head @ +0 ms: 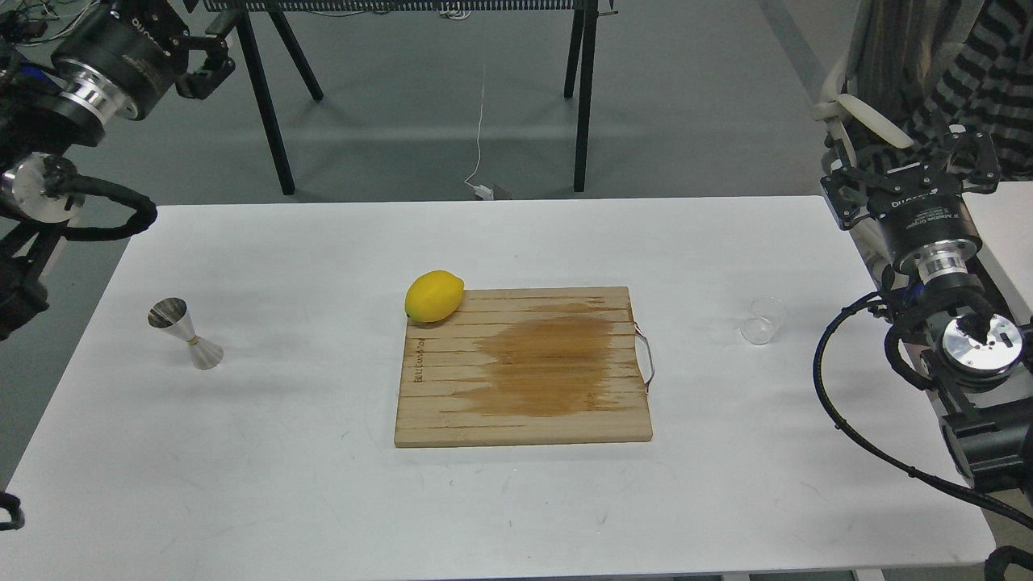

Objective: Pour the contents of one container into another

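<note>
Clear cup (763,319) sits desk-right, jigger (186,333) far left, both sets of fingers, left (211,63) and right (912,161), spread open holding nothing; the light cup may tip or slip when grabbed.

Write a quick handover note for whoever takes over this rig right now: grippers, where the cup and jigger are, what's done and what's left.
Left gripper: open, empty, raised beyond the table's far left corner.
Right gripper: open, empty, raised at the table's right edge.
Clear cup: upright on the white table, right of the cutting board, nearest the right gripper. Contents cannot be told.
Jigger: standing on the table's left side, apart from everything.
Lemon: on the board's far left corner. The board shows a dark, wet-looking patch.
Done: nothing grasped.
Left: pick up the cup, carry it to the jigger, pour.
</note>
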`<state>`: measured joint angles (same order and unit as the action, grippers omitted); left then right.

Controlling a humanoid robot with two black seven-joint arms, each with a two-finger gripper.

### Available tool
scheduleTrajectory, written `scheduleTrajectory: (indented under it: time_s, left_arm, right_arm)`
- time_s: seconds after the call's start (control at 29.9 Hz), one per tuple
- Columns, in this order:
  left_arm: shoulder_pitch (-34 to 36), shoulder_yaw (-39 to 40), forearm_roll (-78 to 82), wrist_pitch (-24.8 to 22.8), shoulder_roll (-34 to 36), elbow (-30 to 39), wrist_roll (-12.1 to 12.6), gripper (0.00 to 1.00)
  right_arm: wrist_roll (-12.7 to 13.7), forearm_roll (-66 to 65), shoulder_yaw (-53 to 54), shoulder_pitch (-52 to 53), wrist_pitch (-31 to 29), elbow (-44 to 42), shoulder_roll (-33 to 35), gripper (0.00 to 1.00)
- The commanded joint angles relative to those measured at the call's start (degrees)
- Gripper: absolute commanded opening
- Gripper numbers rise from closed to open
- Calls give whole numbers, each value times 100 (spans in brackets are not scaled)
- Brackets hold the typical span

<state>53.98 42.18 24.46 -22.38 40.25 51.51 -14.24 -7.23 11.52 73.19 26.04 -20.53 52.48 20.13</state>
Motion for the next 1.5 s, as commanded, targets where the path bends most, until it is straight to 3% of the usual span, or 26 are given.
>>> scheduleTrajectory:
  time_s: [0.0, 0.4, 0.6, 0.8, 1.14, 1.47]
  left_arm:
    - [-142, -296, 777, 102, 974, 1157, 53, 100]
    - [-1064, -790, 2001, 664, 3444, 3522, 26, 100]
    - [-1303, -1588, 2860, 910, 4298, 4016, 9, 100]
    - [-1320, -2362, 3811, 1587, 4351, 3999, 26, 100]
    - [-1338, -3382, 4822, 2229, 4308, 3779, 44, 100]
    - [-1689, -3682, 4946, 2765, 3298, 2875, 88, 100]
  right_arm:
    - [-41, -1, -51, -2, 31, -1, -44, 100]
    - [-59, -1, -51, 50, 49, 8, -53, 100]
    - [-59, -9, -51, 86, 40, 8, -35, 100]
    - [-50, -18, -59, 121, 49, -10, -27, 100]
    - [-50, -18, -103, 121, 40, -10, -35, 100]
    - [-59, -18, -270, 112, 49, -27, -71, 100]
